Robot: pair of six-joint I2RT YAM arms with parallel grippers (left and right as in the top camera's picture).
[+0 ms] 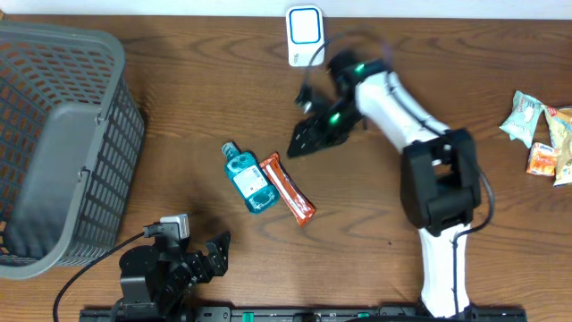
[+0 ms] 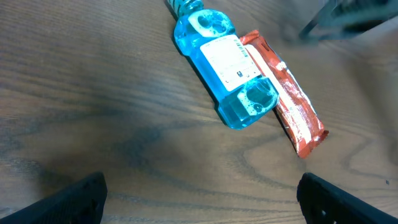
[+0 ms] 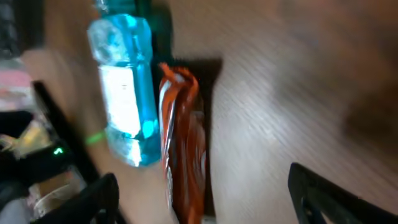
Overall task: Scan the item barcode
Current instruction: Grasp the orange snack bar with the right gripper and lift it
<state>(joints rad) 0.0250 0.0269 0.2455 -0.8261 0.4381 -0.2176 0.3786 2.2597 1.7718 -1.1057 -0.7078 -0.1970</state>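
A blue liquid bottle [image 1: 248, 177] with a white label lies flat in the middle of the table, cap towards the back. An orange snack packet [image 1: 288, 188] lies against its right side. The white barcode scanner [image 1: 304, 34] stands at the back edge. My right gripper [image 1: 304, 139] hangs open just behind and to the right of the two items. In the right wrist view its gripper [image 3: 205, 202] has wide-apart fingers with the packet [image 3: 183, 155] and bottle [image 3: 124, 93] below them. My left gripper [image 2: 199, 208] is open and empty near the front edge, short of the bottle [image 2: 224, 62].
A large grey mesh basket [image 1: 54, 143] fills the left side of the table. Several snack packs [image 1: 536, 134] lie at the far right edge. A black cable runs along the right arm.
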